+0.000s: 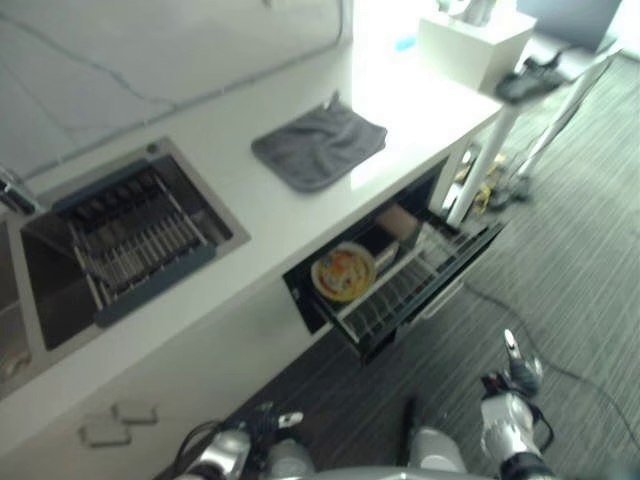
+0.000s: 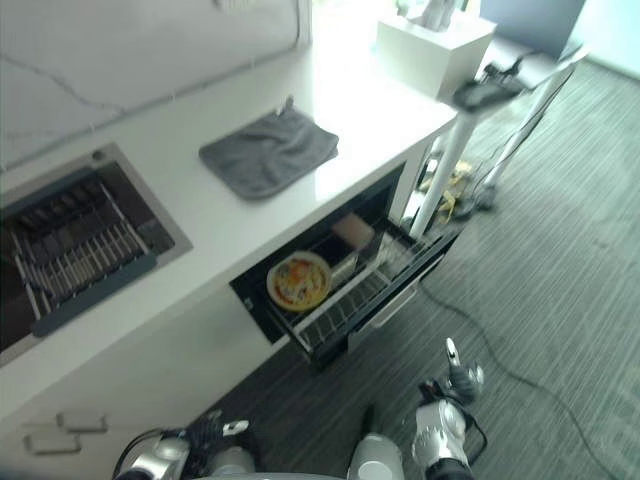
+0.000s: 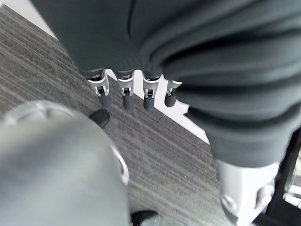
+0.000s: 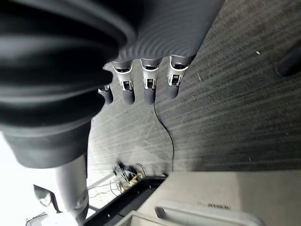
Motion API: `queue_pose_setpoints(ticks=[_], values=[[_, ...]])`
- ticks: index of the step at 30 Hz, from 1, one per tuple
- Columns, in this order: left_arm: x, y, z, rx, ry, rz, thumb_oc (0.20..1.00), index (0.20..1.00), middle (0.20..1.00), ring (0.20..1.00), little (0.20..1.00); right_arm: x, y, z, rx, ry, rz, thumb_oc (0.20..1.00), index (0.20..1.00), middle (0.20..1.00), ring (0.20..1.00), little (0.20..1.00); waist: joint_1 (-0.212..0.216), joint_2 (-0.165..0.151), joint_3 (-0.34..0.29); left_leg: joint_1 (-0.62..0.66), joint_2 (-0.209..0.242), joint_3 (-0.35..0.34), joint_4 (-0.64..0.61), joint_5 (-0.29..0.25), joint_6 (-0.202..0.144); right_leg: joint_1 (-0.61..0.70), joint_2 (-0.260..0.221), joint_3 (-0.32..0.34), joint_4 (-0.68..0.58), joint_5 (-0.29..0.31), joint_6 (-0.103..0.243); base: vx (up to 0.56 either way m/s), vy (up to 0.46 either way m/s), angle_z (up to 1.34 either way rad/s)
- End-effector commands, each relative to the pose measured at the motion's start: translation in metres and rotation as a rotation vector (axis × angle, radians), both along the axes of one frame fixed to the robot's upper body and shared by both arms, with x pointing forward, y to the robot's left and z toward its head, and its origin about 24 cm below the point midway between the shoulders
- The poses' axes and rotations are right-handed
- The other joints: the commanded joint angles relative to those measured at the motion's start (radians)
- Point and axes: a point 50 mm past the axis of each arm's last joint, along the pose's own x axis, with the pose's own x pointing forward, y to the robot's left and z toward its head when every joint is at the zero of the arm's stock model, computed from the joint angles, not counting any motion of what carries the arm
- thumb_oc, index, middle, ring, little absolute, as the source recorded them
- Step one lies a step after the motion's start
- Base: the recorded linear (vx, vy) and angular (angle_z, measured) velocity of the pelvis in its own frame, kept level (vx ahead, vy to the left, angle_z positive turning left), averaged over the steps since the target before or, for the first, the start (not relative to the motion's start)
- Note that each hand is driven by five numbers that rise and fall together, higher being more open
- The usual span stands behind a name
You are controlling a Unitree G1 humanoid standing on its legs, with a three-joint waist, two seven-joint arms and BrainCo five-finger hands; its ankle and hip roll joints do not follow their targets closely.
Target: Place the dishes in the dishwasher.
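Left eye view: the dishwasher drawer (image 1: pixel 400 285) is standing pulled out from under the counter (image 1: pixel 300 215). A plate (image 1: pixel 343 272) with a yellow and orange pattern is leaning in the wire rack (image 1: pixel 385 295), near the drawer's inner left end. A tan block-shaped item (image 1: pixel 398 222) is sitting deeper in the drawer, just beside the plate; what it is cannot be told. A grey cloth (image 1: pixel 318 146) is lying flat on the counter above the drawer. A sink (image 1: pixel 120 245) with a dish rack (image 1: pixel 135 240) inside is lying to the left, well apart from the cloth. The right hand (image 1: pixel 512 385) is hanging low over the floor (image 1: pixel 570 270), away from the drawer.

Right eye view: a white box (image 2: pixel 435 50) is sitting at the counter's far end.

Left wrist view: the left hand (image 3: pixel 136 94) is hanging over the striped floor, fingers straight and spread apart, holding nothing.

Right wrist view: the right hand is hanging with fingers (image 4: pixel 149 89) straight and apart, gripping nothing. The drawer front (image 4: pixel 188 207) is showing past them.
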Motion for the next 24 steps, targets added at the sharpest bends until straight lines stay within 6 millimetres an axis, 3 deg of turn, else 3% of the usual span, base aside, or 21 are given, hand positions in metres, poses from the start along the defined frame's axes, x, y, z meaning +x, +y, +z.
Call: queue_pose_setpoints(ticks=[1, 3, 5, 15, 18, 20, 24], values=[[0.009, -0.011, 0.004, 0.044, -0.045, -0.084, 1.0, 1.0, 1.0, 1.0, 1.0, 0.027, 0.004, 0.024, 0.018, -0.159, 0.099, 1.0, 1.0, 1.0, 1.0, 1.0, 0.046, 0.019, 0.029, -0.038, -0.057, -0.058, 0.072, -0.05, 0.054, 0.084, -0.013, -0.062, 0.261, -0.273, 0.006, -0.07, 0.014, 0.2], [0.019, -0.015, 0.01, 0.04, -0.092, -0.118, 1.0, 1.0, 1.0, 1.0, 1.0, 0.038, 0.01, 0.032, 0.02, -0.193, 0.136, 1.0, 1.0, 1.0, 1.0, 1.0, 0.057, 0.027, 0.045, -0.065, -0.058, -0.069, 0.095, -0.052, 0.055, 0.069, -0.02, -0.067, 0.285, -0.283, 0.0, -0.07, 0.029, 0.22], [0.033, -0.018, 0.022, 0.058, -0.151, -0.182, 1.0, 1.0, 1.0, 1.0, 1.0, 0.061, 0.013, 0.053, 0.025, -0.273, 0.226, 1.0, 1.0, 1.0, 1.0, 1.0, 0.082, 0.043, 0.07, -0.106, -0.066, -0.089, 0.122, -0.058, 0.057, 0.041, -0.037, -0.081, 0.326, -0.299, -0.008, -0.09, 0.055, 0.26], [0.048, -0.012, 0.035, 0.128, -0.213, -0.264, 1.0, 1.0, 1.0, 1.0, 1.0, 0.113, 0.013, 0.126, -0.119, -0.47, 0.436, 1.0, 1.0, 1.0, 1.0, 1.0, 0.136, 0.071, 0.117, -0.193, -0.118, -0.153, 0.153, -0.058, 0.064, -0.045, -0.058, -0.085, 0.404, -0.321, -0.02, -0.04, 0.062, 0.18], [0.052, -0.01, 0.039, 0.141, -0.23, -0.282, 1.0, 1.0, 1.0, 1.0, 1.0, 0.129, 0.009, 0.166, -0.207, -0.57, 0.498, 1.0, 1.0, 1.0, 1.0, 1.0, 0.158, 0.077, 0.131, -0.218, -0.141, -0.175, 0.151, -0.051, 0.07, -0.076, -0.058, -0.081, 0.422, -0.324, -0.022, -0.04, 0.072, 0.18], [0.054, -0.008, 0.041, 0.161, -0.248, -0.307, 1.0, 1.0, 1.0, 1.0, 1.0, 0.141, 0.007, 0.205, -0.294, -0.642, 0.528, 1.0, 1.0, 1.0, 1.0, 1.0, 0.175, 0.08, 0.143, -0.233, -0.158, -0.189, 0.144, -0.046, 0.075, -0.099, -0.055, -0.078, 0.432, -0.323, -0.023, -0.02, 0.081, 0.12], [0.058, -0.007, 0.044, 0.19, -0.277, -0.344, 1.0, 1.0, 1.0, 1.0, 1.0, 0.15, 0.011, 0.247, -0.393, -0.698, 0.556, 1.0, 1.0, 1.0, 1.0, 1.0, 0.196, 0.084, 0.156, -0.258, -0.168, -0.197, 0.148, -0.042, 0.082, -0.127, -0.053, -0.081, 0.443, -0.32, -0.025, -0.01, 0.049, 0.22]])
